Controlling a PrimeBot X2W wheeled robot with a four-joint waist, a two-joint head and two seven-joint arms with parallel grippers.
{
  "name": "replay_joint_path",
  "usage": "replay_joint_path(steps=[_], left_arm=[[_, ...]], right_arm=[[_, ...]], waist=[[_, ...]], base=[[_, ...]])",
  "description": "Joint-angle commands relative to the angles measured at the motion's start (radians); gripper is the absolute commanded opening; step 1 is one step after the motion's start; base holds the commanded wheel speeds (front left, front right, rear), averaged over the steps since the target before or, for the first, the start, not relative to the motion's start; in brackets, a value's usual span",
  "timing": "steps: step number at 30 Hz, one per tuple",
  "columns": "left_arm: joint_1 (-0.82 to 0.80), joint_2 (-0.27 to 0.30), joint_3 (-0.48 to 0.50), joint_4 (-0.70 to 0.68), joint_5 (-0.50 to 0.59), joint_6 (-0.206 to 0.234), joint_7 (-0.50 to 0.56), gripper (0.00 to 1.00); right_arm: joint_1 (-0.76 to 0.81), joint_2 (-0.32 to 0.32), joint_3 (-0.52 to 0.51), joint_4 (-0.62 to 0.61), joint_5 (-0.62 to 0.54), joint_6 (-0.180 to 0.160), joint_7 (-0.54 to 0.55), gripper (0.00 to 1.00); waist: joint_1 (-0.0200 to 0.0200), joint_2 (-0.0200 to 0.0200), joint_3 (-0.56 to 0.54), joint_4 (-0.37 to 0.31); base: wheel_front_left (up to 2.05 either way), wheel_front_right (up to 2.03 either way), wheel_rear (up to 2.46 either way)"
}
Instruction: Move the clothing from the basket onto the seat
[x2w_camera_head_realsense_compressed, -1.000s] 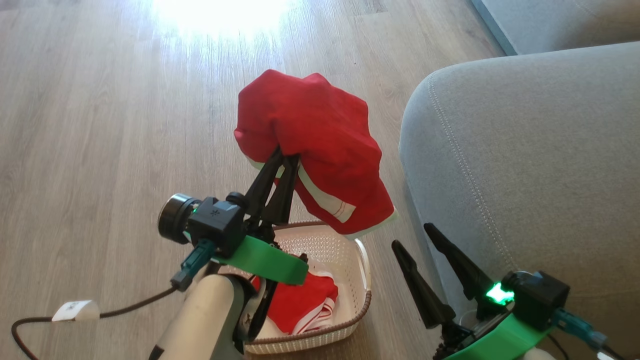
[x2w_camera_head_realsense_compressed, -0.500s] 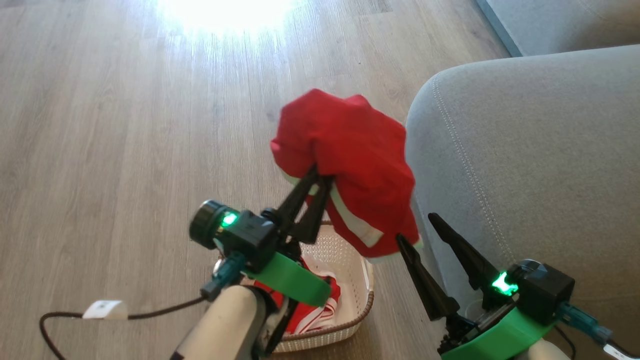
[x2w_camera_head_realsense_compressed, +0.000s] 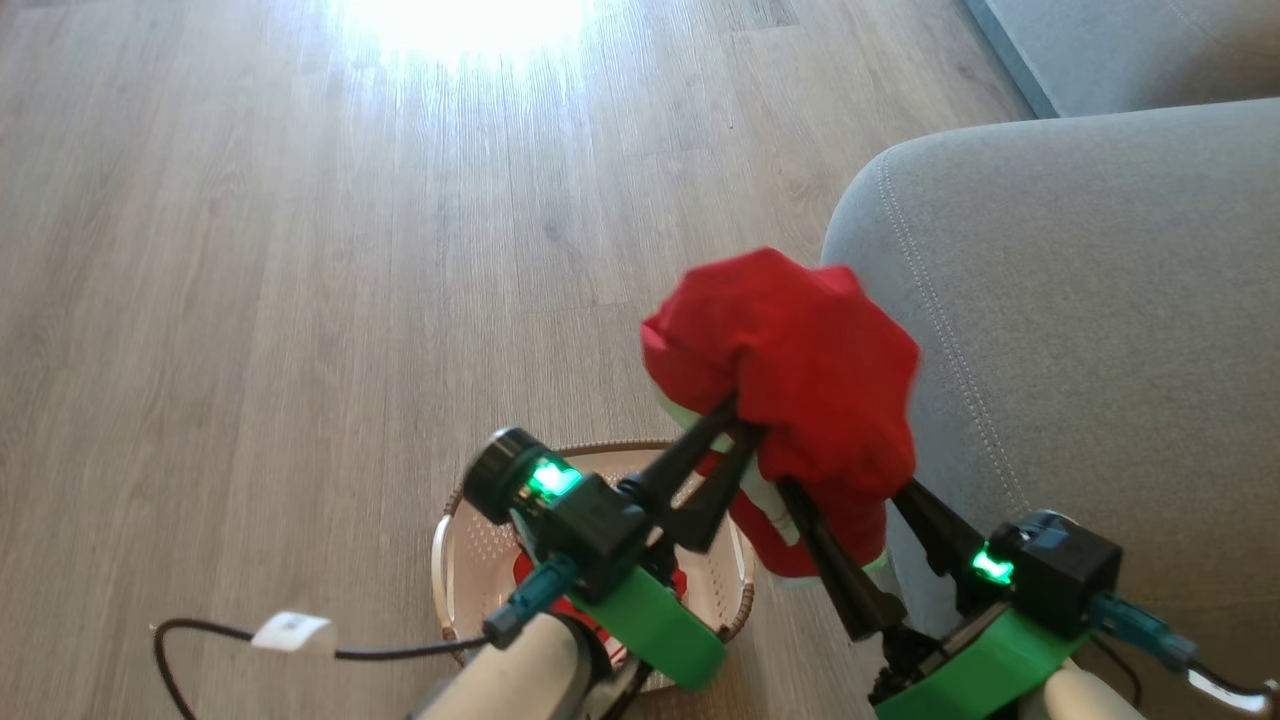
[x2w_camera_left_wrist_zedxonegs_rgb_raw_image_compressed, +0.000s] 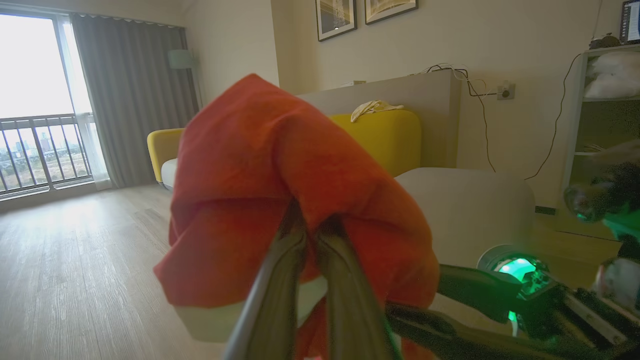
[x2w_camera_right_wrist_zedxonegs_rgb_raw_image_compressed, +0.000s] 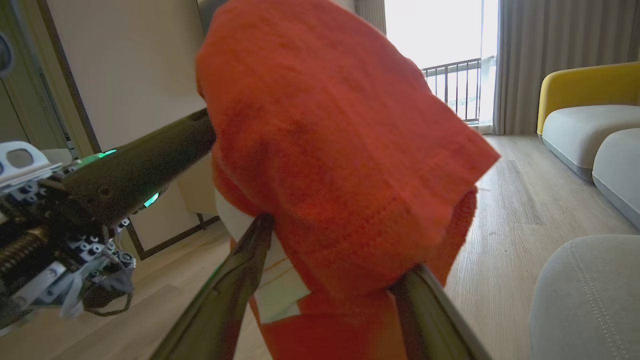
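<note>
- Pinching the lifted garment (x2w_camera_head_realsense_compressed: 800, 370) from below with the left gripper (x2w_camera_head_realsense_compressed: 742, 432), fingers pressed together on a fold, cloth draped over the tips like a cap.
- Hangs clear above the floor, past the basket (x2w_camera_head_realsense_compressed: 470, 540) and just beside the rounded corner of the seat (x2w_camera_head_realsense_compressed: 1080, 330); not yet over or on the cushion.
- Judged to turn on one relation: seat lying to the right of the loaded gripper, so carry rightward across the stitched seam before release.
- Stands spread: right gripper (x2w_camera_head_realsense_compressed: 850, 500), one finger on either side of the garment's hanging hem. Cannot tell whether touching cloth.
- Nearer the seat: right arm. Bearing the load: left arm.
- Bunched, with no clear long axis.
- Counted: two grippers, one basket, one lifted garment. Remaining clothing (x2w_camera_head_realsense_compressed: 527, 575) glimpsed red in the basket, number of pieces not readable.
</note>
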Motion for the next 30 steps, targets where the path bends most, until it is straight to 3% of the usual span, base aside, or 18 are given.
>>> replay_joint_path(steps=[1,7,14,15,16,17,30], left_arm=[[-0.033,0.003,0.022,-0.031,0.0,-0.004,-0.005,0.0],[-0.035,0.003,-0.032,-0.007,-0.016,-0.015,-0.005,0.0],[-0.039,0.003,-0.072,0.016,-0.03,-0.01,-0.005,0.0],[-0.04,0.003,-0.075,0.018,-0.032,-0.008,-0.005,0.0],[-0.041,0.003,-0.078,0.019,-0.033,-0.007,-0.005,0.0],[-0.041,0.003,-0.08,0.021,-0.035,-0.006,-0.005,0.0],[-0.038,0.003,-0.077,0.033,-0.045,0.007,-0.005,0.0]], right_arm=[[-0.056,-0.012,0.019,-0.028,-0.008,0.007,-0.009,1.0],[-0.098,-0.018,0.072,-0.012,-0.043,0.007,-0.009,1.0],[-0.12,0.025,0.06,0.007,-0.091,0.007,-0.009,1.0],[-0.117,0.033,0.053,0.012,-0.095,0.007,-0.009,0.96],[-0.114,0.043,0.044,0.017,-0.094,0.007,-0.009,0.38],[-0.112,0.051,0.032,0.021,-0.101,0.007,-0.009,0.01],[-0.084,0.116,-0.046,0.015,-0.114,0.007,-0.009,0.0]], waist=[[0.0,0.0,0.0,0.001],[0.0,0.0,-0.002,0.003],[0.0,0.0,-0.002,0.011],[0.0,0.0,-0.002,0.012],[0.0,0.0,-0.002,0.014],[0.0,0.0,-0.003,0.015],[0.0,0.0,-0.005,0.02]], base=[[0.0,0.0,0.0],[0.0,0.0,0.0],[0.0,0.0,0.0],[0.0,0.0,0.0],[0.0,0.0,0.0],[0.0,0.0,0.0],[0.0,0.0,0.0]])
